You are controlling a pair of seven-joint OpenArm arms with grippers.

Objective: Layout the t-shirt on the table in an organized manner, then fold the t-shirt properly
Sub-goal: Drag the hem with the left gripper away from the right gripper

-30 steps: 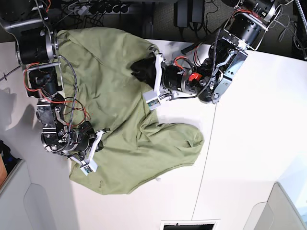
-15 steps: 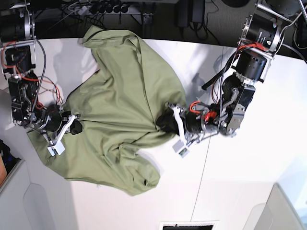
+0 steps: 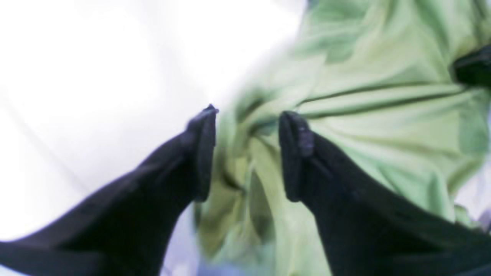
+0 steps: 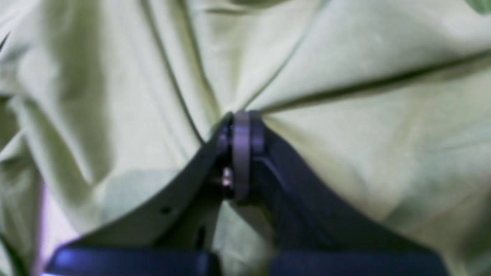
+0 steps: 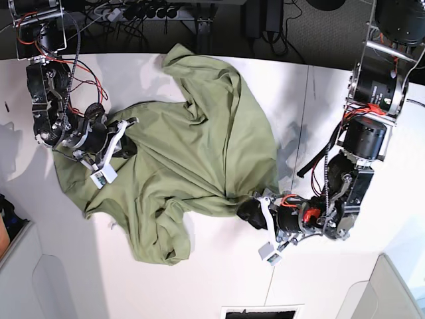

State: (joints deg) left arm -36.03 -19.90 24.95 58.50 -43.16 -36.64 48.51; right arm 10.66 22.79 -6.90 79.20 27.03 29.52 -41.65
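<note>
- While the right gripper (image 5: pixel 123 141) sits at the left of the base view, its jaws are pressed together on a pinch of the t-shirt (image 5: pixel 192 159), with creases fanning out from the pinch in the right wrist view.
- Spread across the middle of the table (image 5: pixel 345 266), the shirt is crumpled rather than flat: one lobe reaches up toward the table's far edge, another hangs down toward the near side, and folds bunch between the two arms.
- Over at the right, the left gripper (image 5: pixel 247 211) sits at the shirt's right-hand point; in the left wrist view its fingers (image 3: pixel 295 153) stand apart with bunched cloth lying between them, and the blur makes it hard to say whether either finger touches the fabric, so I take it as parted rather than gripping.
- Judged from this, the step in hand is the laying-out, not the folding: the shirt is being stretched sideways and one end appears to be let go.
- Next, the move probably calls for finding a true edge, such as a hem corner or shoulder, and drawing it outward so the body lies smooth.
- For room, bare tabletop lies open to the right of the dark seam (image 5: pixel 282 219) and along the near side; the shirt's upper lobe lies close to the far edge, where cables (image 5: pixel 133 12) crowd beyond, so pulling toward the near side looks safer.
</note>
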